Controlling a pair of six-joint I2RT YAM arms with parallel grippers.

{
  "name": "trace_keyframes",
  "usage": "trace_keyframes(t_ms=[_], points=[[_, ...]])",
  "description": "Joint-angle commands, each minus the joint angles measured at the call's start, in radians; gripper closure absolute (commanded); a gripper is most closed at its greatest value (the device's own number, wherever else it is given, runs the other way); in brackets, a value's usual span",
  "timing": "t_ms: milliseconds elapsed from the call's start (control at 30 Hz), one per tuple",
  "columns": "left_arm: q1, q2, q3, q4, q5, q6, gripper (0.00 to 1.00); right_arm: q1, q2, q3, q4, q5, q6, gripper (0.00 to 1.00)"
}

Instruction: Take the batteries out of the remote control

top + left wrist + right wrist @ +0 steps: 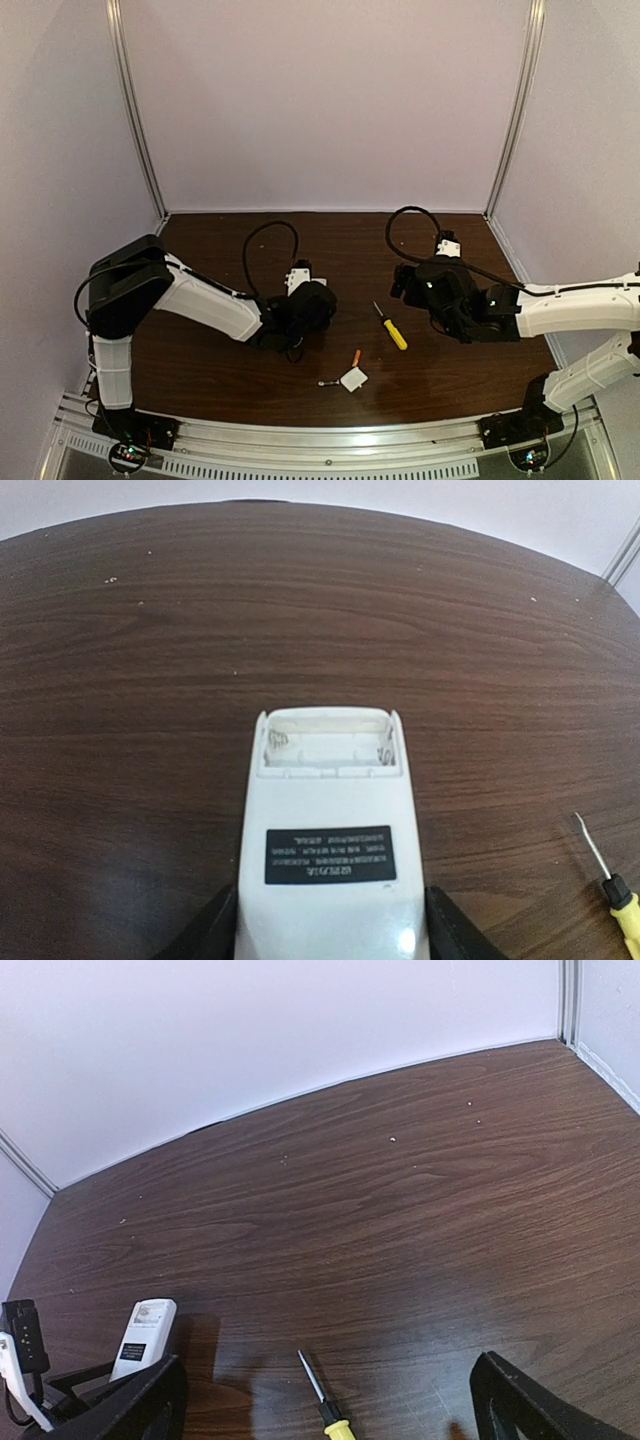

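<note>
In the left wrist view the remote control [328, 820] lies back up, white with a dark label. Its battery bay [328, 745] at the far end is uncovered and shows only springs. My left gripper [330, 935] is shut on the remote's near end, one dark finger against each side. The right wrist view shows the same remote [146, 1332] at the lower left. An orange battery [357, 357] lies on the table near the front, right of my left gripper [300, 312]. My right gripper [325, 1400] [405, 283] stands wide open over the table, holding nothing.
A yellow-handled screwdriver [391, 327] lies between the two arms, tip pointing away [318, 1385] [612, 882]. A small white square cover [353, 379] rests near the front edge with a small grey slim piece [328, 382] beside it. Walls enclose the dark wooden table [240, 380].
</note>
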Motion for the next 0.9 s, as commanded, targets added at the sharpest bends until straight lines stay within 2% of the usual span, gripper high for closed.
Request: trace_keyframes(t_ms=[0,267,533,800,867], points=[[-0.003,0.04,0.044,-0.019,-0.038,-0.038,0.98,0.006,-0.006,-0.017,0.007,0.011,0.006,0.0],[-0.005,0.09,0.077,-0.047,-0.034,-0.094,0.95,0.007,0.016,-0.009,0.013,0.003,-0.001,0.0],[-0.027,0.118,0.082,-0.078,-0.044,-0.15,0.74,0.007,0.019,-0.011,0.021,-0.003,-0.008,0.0],[-0.038,0.124,0.062,-0.082,-0.059,-0.188,0.6,0.007,0.037,-0.01,0.025,0.005,-0.019,0.0],[-0.037,0.124,0.057,-0.078,-0.065,-0.188,0.52,0.006,0.044,-0.007,0.026,0.009,-0.025,0.0]])
